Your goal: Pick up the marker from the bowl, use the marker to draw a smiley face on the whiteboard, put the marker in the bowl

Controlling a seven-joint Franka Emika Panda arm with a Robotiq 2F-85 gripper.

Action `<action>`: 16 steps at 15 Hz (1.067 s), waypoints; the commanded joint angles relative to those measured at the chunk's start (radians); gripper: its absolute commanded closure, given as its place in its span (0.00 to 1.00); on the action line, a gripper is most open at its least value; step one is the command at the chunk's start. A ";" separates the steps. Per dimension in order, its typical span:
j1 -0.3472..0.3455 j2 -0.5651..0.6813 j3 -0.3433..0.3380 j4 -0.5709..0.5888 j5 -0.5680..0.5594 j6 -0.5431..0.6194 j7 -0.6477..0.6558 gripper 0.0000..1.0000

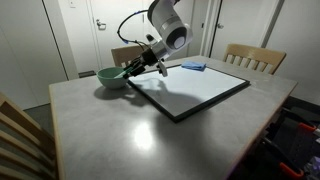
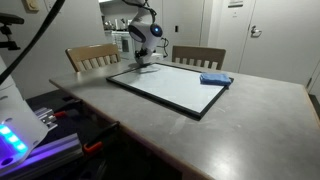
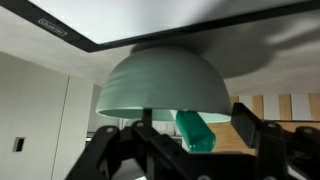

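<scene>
The wrist view is upside down. The pale green bowl (image 3: 160, 85) fills its middle, and a green marker (image 3: 196, 131) sticks out over the bowl's rim. My gripper (image 3: 192, 140) is open, with one finger on each side of the marker and a gap on both sides. In an exterior view the gripper (image 1: 137, 68) hangs at the rim of the bowl (image 1: 111, 77), beside the whiteboard's (image 1: 190, 90) corner. In the other exterior view the gripper (image 2: 144, 63) is at the far corner of the whiteboard (image 2: 170, 88), and the bowl is hidden there.
A flat blue pad (image 1: 193, 66) (image 2: 215, 79) lies on the whiteboard's far edge. Wooden chairs (image 1: 248, 57) (image 2: 92, 56) stand along the grey table (image 1: 110, 130). Equipment sits beyond the table edge (image 2: 20, 130).
</scene>
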State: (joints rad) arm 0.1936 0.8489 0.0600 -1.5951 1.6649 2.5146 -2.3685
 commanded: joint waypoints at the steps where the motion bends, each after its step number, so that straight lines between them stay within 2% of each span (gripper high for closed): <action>1: -0.011 0.012 0.005 0.023 -0.022 -0.002 0.014 0.20; 5: -0.011 0.001 0.008 0.019 -0.023 -0.007 0.019 0.17; 9: -0.014 -0.005 0.012 0.015 -0.014 -0.008 0.013 0.27; 11: -0.015 -0.006 0.013 0.013 -0.011 -0.009 0.010 0.29; 16: -0.024 -0.017 0.022 0.013 0.005 -0.025 0.005 0.23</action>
State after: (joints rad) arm 0.1925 0.8458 0.0635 -1.5814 1.6654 2.5103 -2.3627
